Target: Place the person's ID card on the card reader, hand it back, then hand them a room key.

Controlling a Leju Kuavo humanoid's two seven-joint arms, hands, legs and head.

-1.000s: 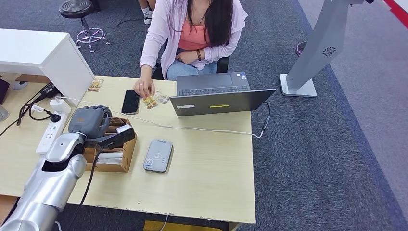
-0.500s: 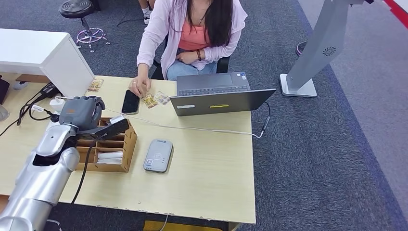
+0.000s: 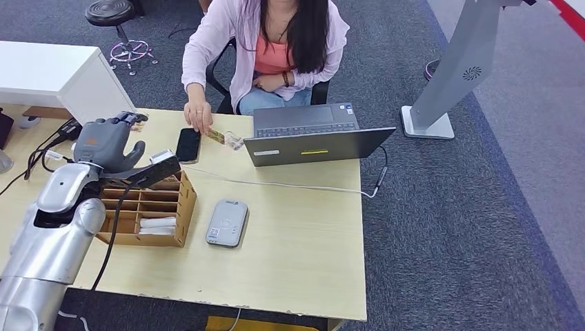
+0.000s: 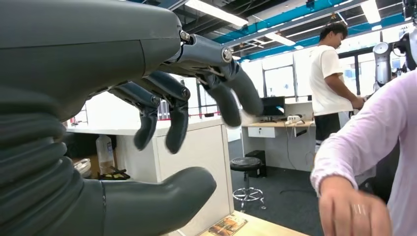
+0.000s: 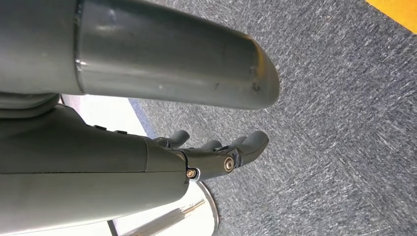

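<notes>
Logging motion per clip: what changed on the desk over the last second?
The left robot hand rose off the wooden organizer and moved toward the far side of the desk, fingers apart, holding nothing. The person's hand lifted a card off the desk, holding it beside the phone. The card reader and laptop stayed put.

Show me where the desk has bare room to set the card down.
Widest bare wood lies right of the card reader, between the white cable and the desk's near edge. The far strip is crowded: phone, the person's hand, laptop. The organizer box and left robot hand fill the left.
</notes>
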